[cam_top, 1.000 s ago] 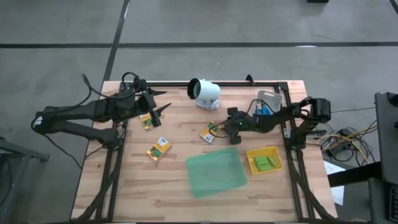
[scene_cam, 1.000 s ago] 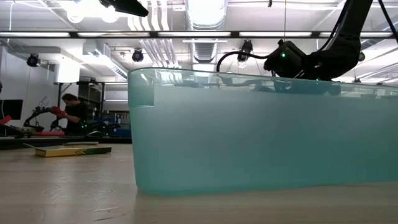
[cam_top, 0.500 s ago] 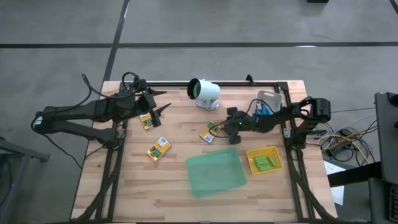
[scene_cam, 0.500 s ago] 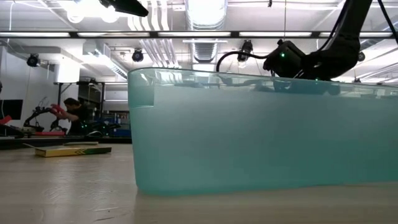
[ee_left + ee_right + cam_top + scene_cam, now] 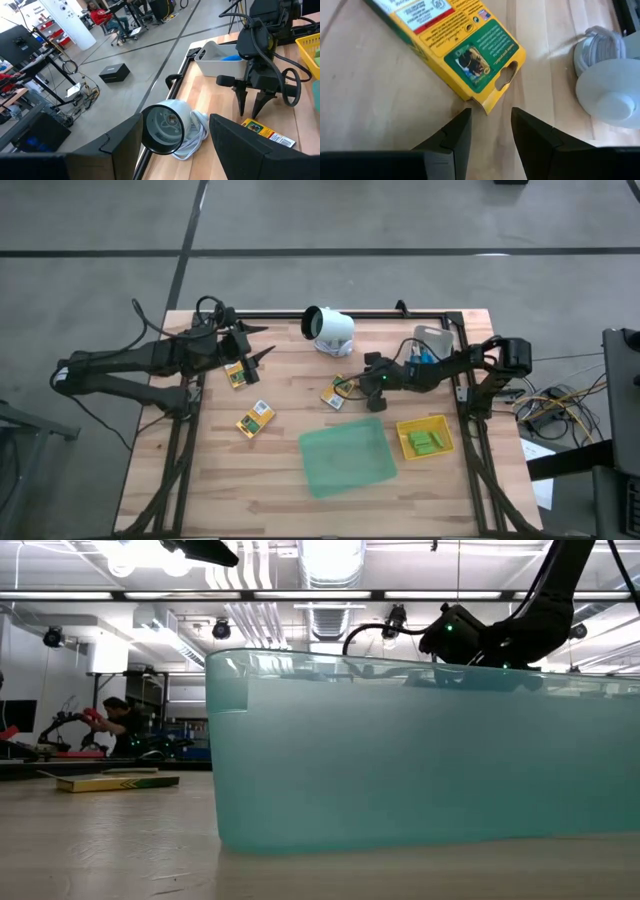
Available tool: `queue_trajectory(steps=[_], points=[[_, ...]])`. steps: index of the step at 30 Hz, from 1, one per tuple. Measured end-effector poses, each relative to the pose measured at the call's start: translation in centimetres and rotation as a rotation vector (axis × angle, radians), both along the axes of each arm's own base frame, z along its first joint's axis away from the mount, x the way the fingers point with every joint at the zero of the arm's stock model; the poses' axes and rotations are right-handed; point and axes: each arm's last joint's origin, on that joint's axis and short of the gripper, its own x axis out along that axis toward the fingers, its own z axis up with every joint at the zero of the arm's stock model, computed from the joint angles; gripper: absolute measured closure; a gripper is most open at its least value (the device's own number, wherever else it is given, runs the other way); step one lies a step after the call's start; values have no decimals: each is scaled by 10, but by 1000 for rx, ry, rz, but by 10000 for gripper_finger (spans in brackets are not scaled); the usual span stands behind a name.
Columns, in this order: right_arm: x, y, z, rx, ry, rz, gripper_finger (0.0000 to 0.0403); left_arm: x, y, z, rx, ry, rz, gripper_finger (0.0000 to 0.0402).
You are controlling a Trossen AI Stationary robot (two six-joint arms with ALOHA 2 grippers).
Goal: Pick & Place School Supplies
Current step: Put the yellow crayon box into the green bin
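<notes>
Barely budged since a second ago: right gripper (image 5: 487, 125) fingers narrowed slightly, parted, straddling packet (image 5: 455, 47) tab at table centre. Best to lower squarely before pinching. Left gripper (image 5: 262, 357) spread, waiting over far-left packet.

Right pincer (image 5: 487, 127) low over the table, fingers parted; left pincer (image 5: 262, 356) open.

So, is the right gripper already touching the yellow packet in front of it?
Apart. In the right wrist view the right gripper has open fingers, and the yellow packet ends just short of the fingertips, with bare wood visible between them.
</notes>
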Motion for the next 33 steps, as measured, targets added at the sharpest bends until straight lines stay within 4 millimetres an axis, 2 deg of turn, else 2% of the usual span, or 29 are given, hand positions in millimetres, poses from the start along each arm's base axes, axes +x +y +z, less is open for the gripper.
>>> queue_trajectory(steps=[10, 25, 33], points=[[5, -3, 4, 50, -1, -33, 271, 0, 0, 0, 0, 0, 0, 165], [2, -8, 2, 107, 16, -93, 271, 0, 0, 0, 0, 0, 0, 165], [4, -12, 6, 346, -58, -217, 271, 0, 0, 0, 0, 1, 0, 165]])
